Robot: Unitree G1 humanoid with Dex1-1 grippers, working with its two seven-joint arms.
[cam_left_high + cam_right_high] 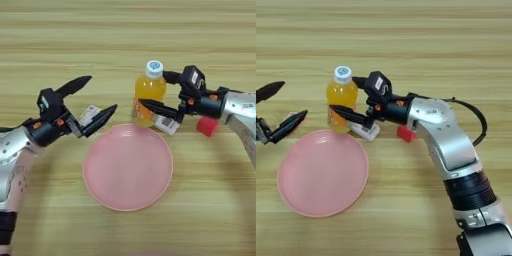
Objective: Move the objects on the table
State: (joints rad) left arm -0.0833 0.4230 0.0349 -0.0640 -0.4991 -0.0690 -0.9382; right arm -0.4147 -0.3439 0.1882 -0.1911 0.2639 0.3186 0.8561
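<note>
The small bottle of orange drink (pixel 149 92) with a white cap is held above the table (pixel 125 30) by my right gripper. My right gripper (pixel 152 89) is closed around it: one finger (pixel 171 77) is behind the neck and the other (pixel 156 106) crosses in front of the lower body. The white remote (pixel 166 124) lies on the table just under that lower finger. Beside the right wrist sits the red cube (pixel 207 126). My left gripper (pixel 102 92) hovers open left of the bottle, holding nothing.
A large round pink plate (pixel 127 167) lies in front of the bottle, between the two arms. The right forearm (pixel 448 135) stretches across the table from the near right corner.
</note>
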